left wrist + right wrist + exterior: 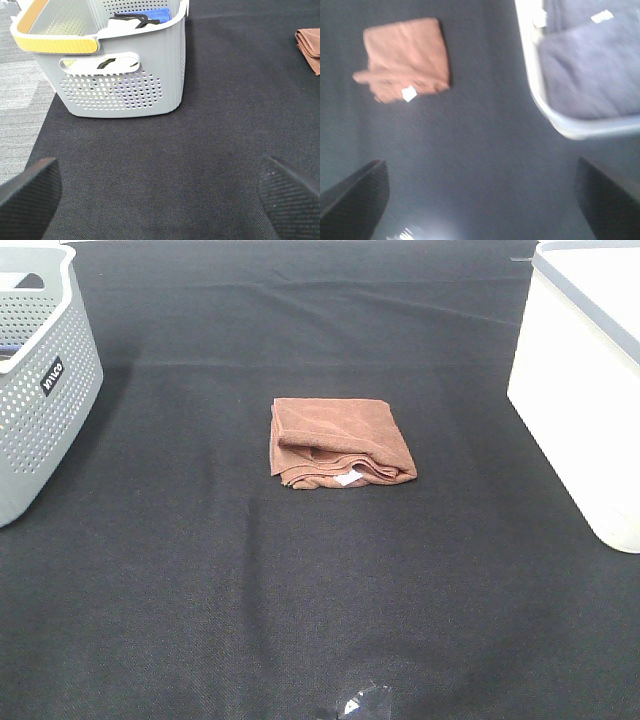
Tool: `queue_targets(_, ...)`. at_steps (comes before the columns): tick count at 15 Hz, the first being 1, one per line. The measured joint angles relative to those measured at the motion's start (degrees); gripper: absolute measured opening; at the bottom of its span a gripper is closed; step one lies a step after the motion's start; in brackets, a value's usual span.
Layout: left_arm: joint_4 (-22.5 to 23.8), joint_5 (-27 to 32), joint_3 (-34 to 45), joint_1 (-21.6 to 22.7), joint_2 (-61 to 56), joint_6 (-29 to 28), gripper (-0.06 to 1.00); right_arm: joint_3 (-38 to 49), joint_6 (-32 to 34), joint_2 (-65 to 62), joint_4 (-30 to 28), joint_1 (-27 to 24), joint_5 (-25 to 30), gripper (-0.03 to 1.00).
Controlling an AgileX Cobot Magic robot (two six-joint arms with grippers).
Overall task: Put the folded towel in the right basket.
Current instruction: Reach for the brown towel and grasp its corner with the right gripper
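One folded towel sat untouched on the black cloth.
High view: roughly square, it lay between two baskets, the left basket and the right basket; no arm showed. Left wrist: the left gripper gaped wide, empty, the folded towel far off. Right wrist: the right gripper gaped wide, empty, both folded towel and right basket ahead, so probably the nearer arm.

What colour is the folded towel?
The folded towel is rust brown, with a small white tag; clearest in the exterior high view.
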Motion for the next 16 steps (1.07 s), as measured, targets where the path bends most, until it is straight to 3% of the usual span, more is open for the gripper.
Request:
queue_targets(2, 0.00, 0.00, 0.00, 0.00, 0.00, 0.00, 0.99, -5.61, -0.34, 8.54, 2.18, 3.21, -1.49, 0.95)
queue_targets(4, 0.00, 0.00, 0.00, 0.00, 0.00, 0.00, 0.99, -12.89, 1.55, 20.23, 2.75, 12.32, -4.41, 0.95)
queue_targets(6, 0.00, 0.00, 0.00, 0.00, 0.00, 0.00, 0.99, -18.68, 3.27, 29.62, 3.61, 16.84, -5.04, 0.95)
queue_targets(12, 0.00, 0.00, 0.00, 0.00, 0.00, 0.00, 0.99, -22.57, 4.07, 45.44, 7.45, 17.99, -9.00, 0.95)
queue_targets(16, 0.00, 0.00, 0.00, 0.00, 0.00, 0.00, 0.99, -24.06, 4.07, 53.80, 10.66, 17.99, -14.55, 0.95)
